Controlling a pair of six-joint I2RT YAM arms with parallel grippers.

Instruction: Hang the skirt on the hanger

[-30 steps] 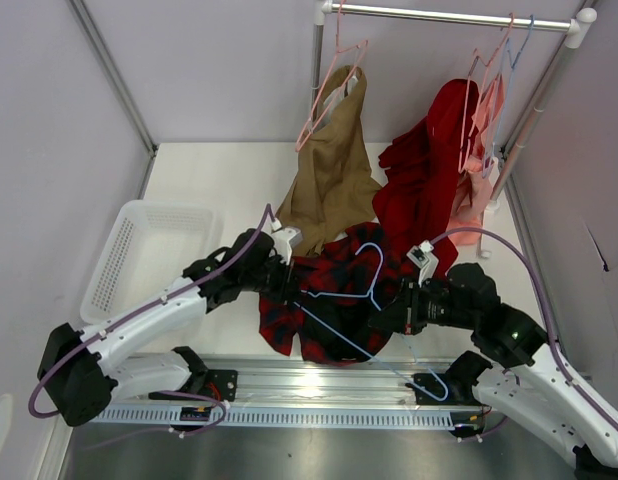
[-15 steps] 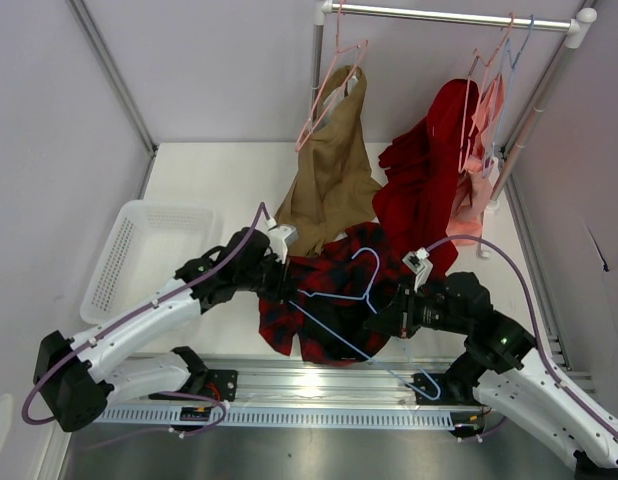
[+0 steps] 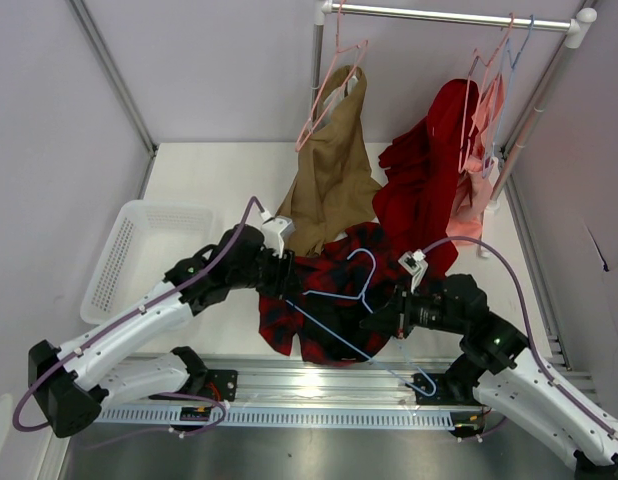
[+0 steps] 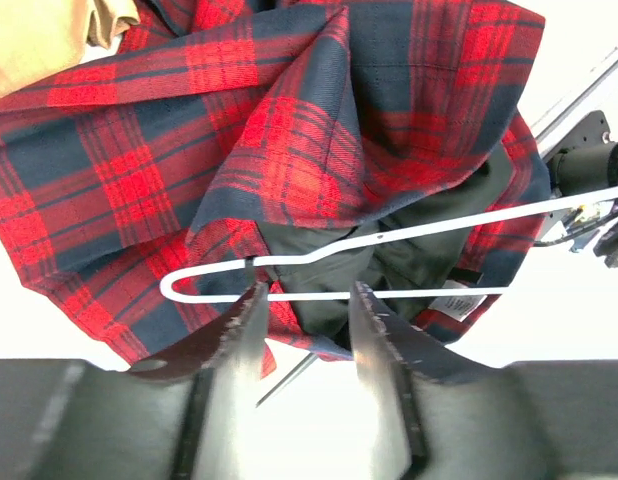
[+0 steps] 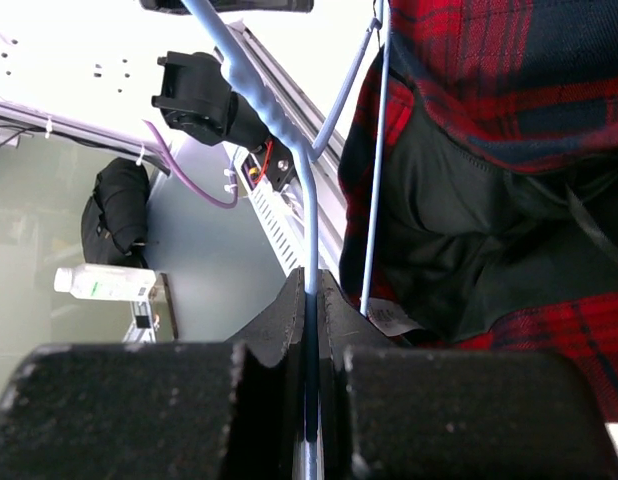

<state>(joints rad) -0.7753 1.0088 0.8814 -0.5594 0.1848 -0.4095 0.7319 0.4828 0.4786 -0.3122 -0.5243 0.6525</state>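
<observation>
- Top external view: the worktop (image 3: 219, 180) has bare room at back left, between the basket (image 3: 139, 250) and the hanging garments.
- Skirt (image 3: 334, 300) lies bunched at the near edge, so a careless pull could drag it onto the rail.
- Hanger (image 5: 309, 220) is held above the skirt, and its thin wire may twist.
- Right claw (image 5: 309, 290) is pinched on that wire.
- Left claw (image 4: 304, 300) is parted and grips nothing.
</observation>
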